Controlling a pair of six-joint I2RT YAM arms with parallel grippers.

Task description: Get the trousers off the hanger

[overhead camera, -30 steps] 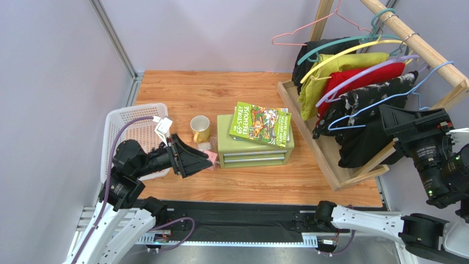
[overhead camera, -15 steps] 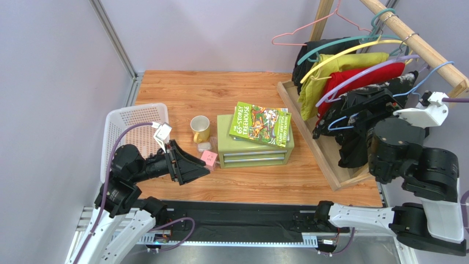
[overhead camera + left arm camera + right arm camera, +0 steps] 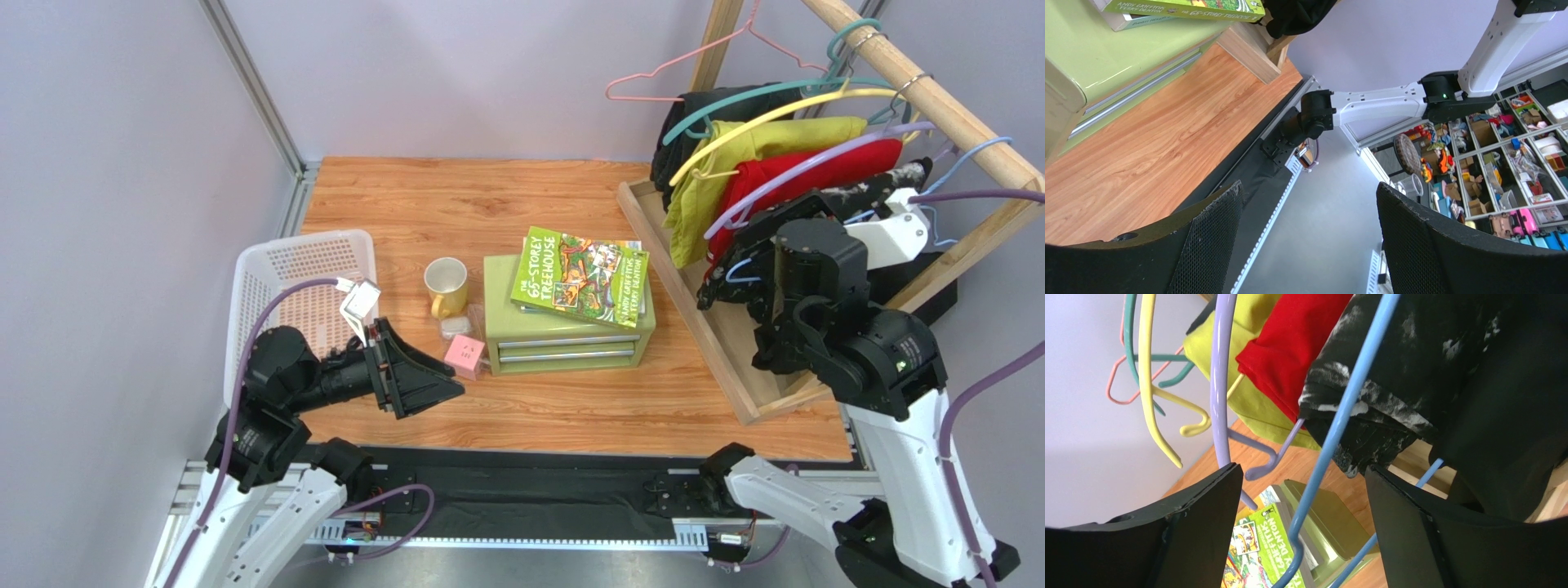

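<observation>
The trousers hang on coloured hangers from a wooden rail [image 3: 935,98]: black at the back [image 3: 699,116], then yellow-green [image 3: 785,137], red [image 3: 840,165], black with white speckles [image 3: 1413,367] and plain black [image 3: 1511,416]. My right gripper [image 3: 1301,471] is open just below the speckled pair. The blue hanger [image 3: 1339,422] runs between its fingers without being pinched. From above, the right gripper [image 3: 758,263] sits at the rack's front end and hides part of the speckled pair. My left gripper [image 3: 423,380] is open and empty, low over the table's near left; its wrist view [image 3: 1309,187] faces off the table edge.
A green drawer box [image 3: 570,331] with a book [image 3: 580,276] on top stands mid-table. Beside it are a yellow mug [image 3: 447,286] and a pink cube [image 3: 466,353]. A white basket [image 3: 301,288] is at the left. The rack's wooden base [image 3: 669,245] lies right, with an empty pink hanger [image 3: 687,67] above.
My right arm has swung in from the right edge to the rack, bringing its open jaws around the blue hanger. The left arm has drawn back slightly toward the near edge.
</observation>
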